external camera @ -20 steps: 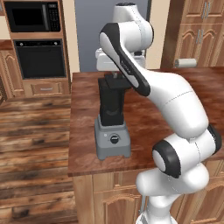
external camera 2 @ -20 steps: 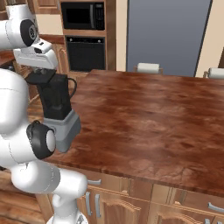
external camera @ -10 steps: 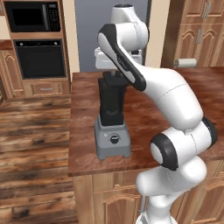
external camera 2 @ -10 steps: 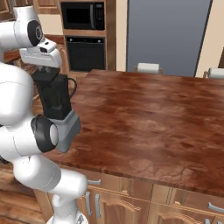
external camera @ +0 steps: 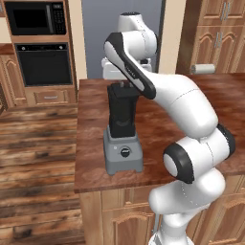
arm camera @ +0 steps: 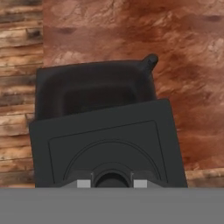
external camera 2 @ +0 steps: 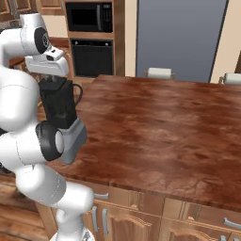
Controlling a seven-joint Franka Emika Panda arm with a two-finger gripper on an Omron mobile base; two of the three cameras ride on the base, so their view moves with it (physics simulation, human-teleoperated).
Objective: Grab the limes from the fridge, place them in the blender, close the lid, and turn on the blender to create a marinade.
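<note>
The blender [external camera: 123, 152] stands near the left edge of the island counter, its dark jar [external camera: 121, 112] on a grey base with a black dial. My gripper [external camera: 125, 85] hangs right over the jar's top, shut on the knob of the black square lid [arm camera: 107, 144]. In the hand view the lid sits between my fingertips [arm camera: 84, 183] and covers the near part of the jar's mouth [arm camera: 94, 89], whose far part and handle still show. The jar [external camera 2: 59, 103] appears under the hand [external camera 2: 49, 70] in the right base view too. Behind stands the grey fridge [external camera 2: 181, 37], closed. The limes are hidden.
The brown island counter [external camera 2: 160, 127] stretches wide to the right of the blender. A black wall oven [external camera: 43, 64] with a microwave above stands at the back left. Stools with white backs stand at the counter's far edge. Wooden floor runs to the left.
The arm's upper links have swung a little while the hand keeps the lid just above the jar. The blender has not moved.
</note>
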